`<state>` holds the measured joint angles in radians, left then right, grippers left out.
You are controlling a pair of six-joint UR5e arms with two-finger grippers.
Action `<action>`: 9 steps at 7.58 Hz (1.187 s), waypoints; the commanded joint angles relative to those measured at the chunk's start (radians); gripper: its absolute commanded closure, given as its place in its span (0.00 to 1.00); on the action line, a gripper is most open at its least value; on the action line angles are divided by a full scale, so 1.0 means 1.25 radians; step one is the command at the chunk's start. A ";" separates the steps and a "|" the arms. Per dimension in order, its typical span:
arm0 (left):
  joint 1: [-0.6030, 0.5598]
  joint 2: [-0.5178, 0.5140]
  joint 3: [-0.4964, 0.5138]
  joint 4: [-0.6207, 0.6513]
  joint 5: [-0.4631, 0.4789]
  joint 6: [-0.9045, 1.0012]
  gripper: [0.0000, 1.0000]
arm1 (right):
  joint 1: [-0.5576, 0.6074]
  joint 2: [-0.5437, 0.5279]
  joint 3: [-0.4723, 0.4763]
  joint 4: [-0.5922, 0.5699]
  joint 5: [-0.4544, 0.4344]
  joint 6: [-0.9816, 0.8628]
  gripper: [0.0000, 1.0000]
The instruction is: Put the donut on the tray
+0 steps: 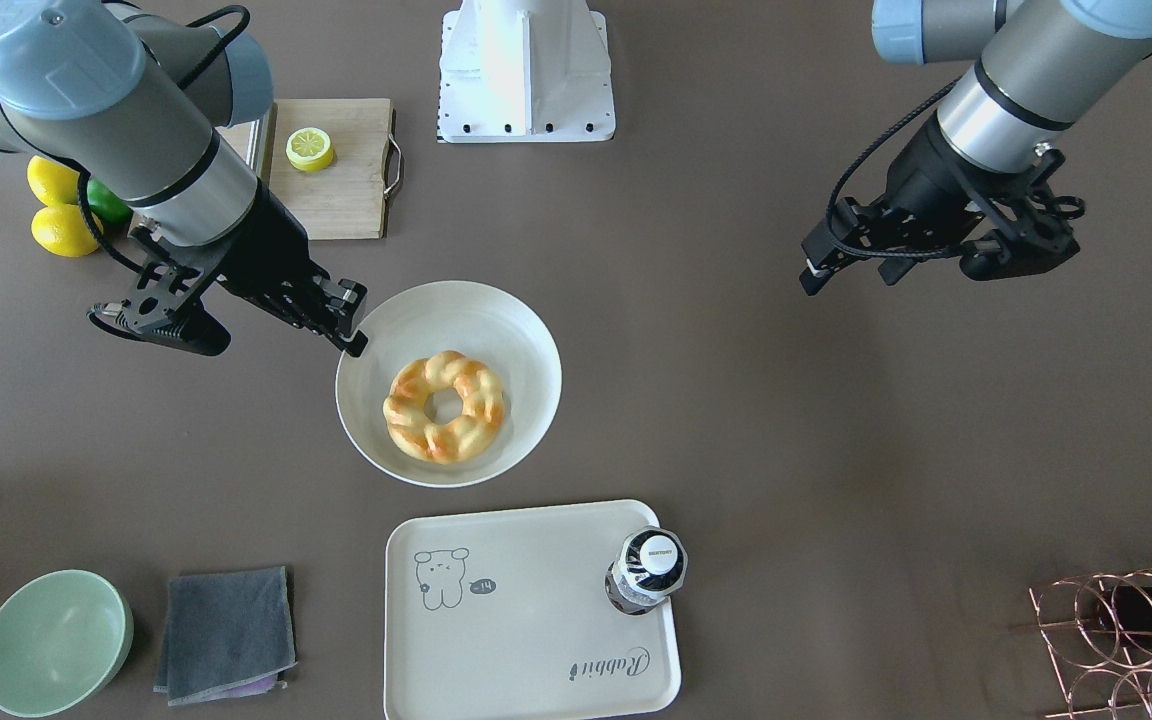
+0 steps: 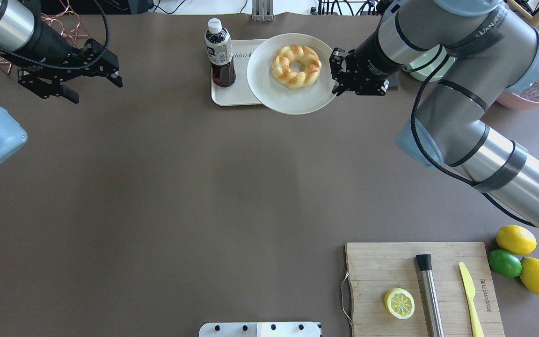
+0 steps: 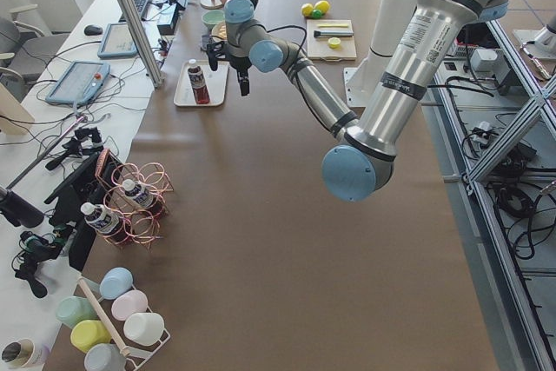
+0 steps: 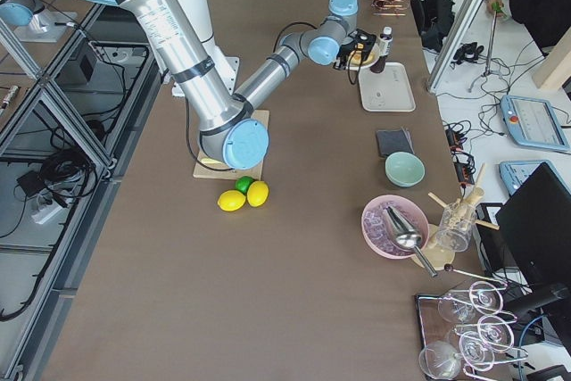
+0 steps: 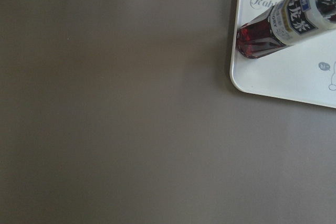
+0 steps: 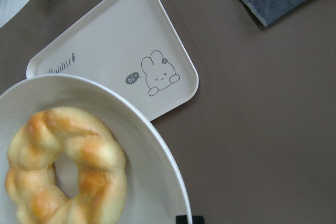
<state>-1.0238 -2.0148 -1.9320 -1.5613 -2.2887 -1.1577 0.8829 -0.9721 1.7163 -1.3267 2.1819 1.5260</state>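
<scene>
The donut [image 1: 481,395] lies on a round white plate [image 1: 526,340]. My right gripper [image 1: 351,325] is shut on the plate's rim and holds the plate in the air beside the tray [image 1: 526,640]. In the overhead view the plate [image 2: 265,89] with the donut [image 2: 281,70] overlaps the tray [image 2: 232,93], with the right gripper [image 2: 337,77] at its edge. The right wrist view shows the donut [image 6: 100,156] on the plate [image 6: 152,145] above the tray [image 6: 115,35]. My left gripper [image 1: 826,250] hangs open and empty, far from both.
A dark drink bottle [image 1: 648,565] stands on the tray's corner. A grey cloth [image 1: 226,635] and a green bowl [image 1: 54,642] lie beside the tray. A cutting board [image 2: 382,262] with a lemon half [image 2: 399,303], lemons, a lime and a copper rack [image 1: 1126,640] sit further off.
</scene>
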 commanded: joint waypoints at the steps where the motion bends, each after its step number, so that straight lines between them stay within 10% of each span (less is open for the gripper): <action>1: -0.057 0.016 0.003 0.003 -0.033 0.006 0.02 | 0.029 0.092 -0.210 0.128 -0.035 0.157 1.00; 3: -0.117 0.108 -0.009 0.003 -0.033 0.173 0.02 | 0.010 0.148 -0.361 0.220 -0.100 0.195 1.00; 9: -0.337 0.290 0.142 0.006 -0.015 0.901 0.02 | -0.077 0.186 -0.500 0.320 -0.238 0.244 1.00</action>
<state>-1.4007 -1.7111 -1.7866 -1.5542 -2.3154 -0.2146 0.8234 -0.7558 1.1308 -0.9307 1.9218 1.8265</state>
